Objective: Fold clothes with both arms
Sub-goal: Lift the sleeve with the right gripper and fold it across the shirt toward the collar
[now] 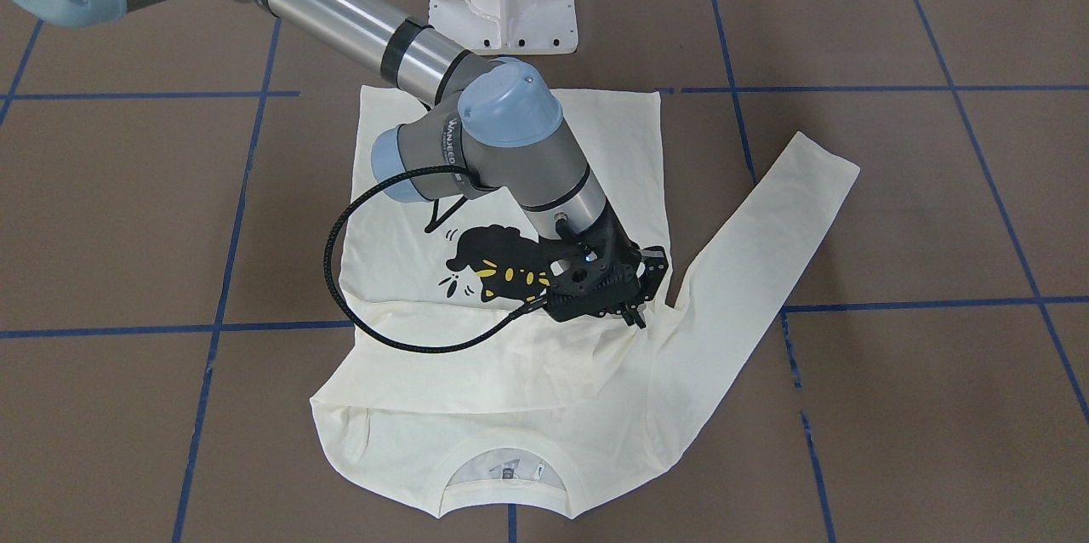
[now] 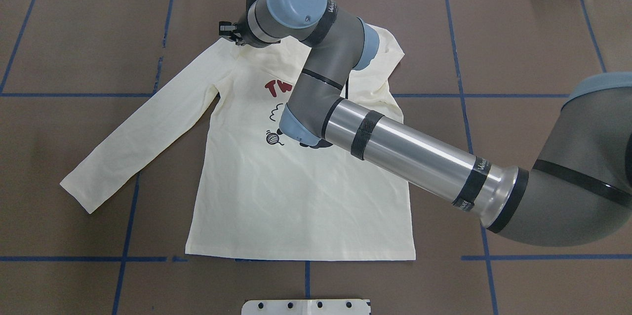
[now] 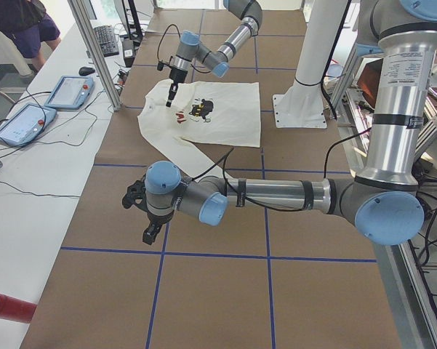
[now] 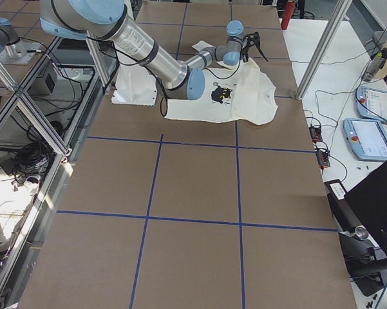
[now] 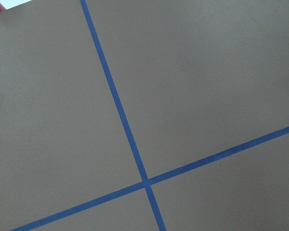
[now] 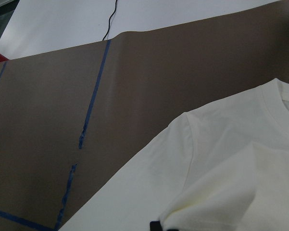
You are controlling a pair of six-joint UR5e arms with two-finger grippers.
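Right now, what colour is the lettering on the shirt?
The shirt's lettering is red; overhead view shows it best.

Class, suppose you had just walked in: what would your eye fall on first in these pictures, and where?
A cream T-shirt with a black cat print lies in the middle of the brown table, one sleeve stretched out toward the robot's left. The right arm reaches across it, its pincer holding cloth up above the table by that sleeve's shoulder. The left arm hangs over the table, away from the shirt.

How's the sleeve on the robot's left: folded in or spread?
Spread. The sleeve lies flat and straight on the table, angled out from the shirt, with no fold over the body.
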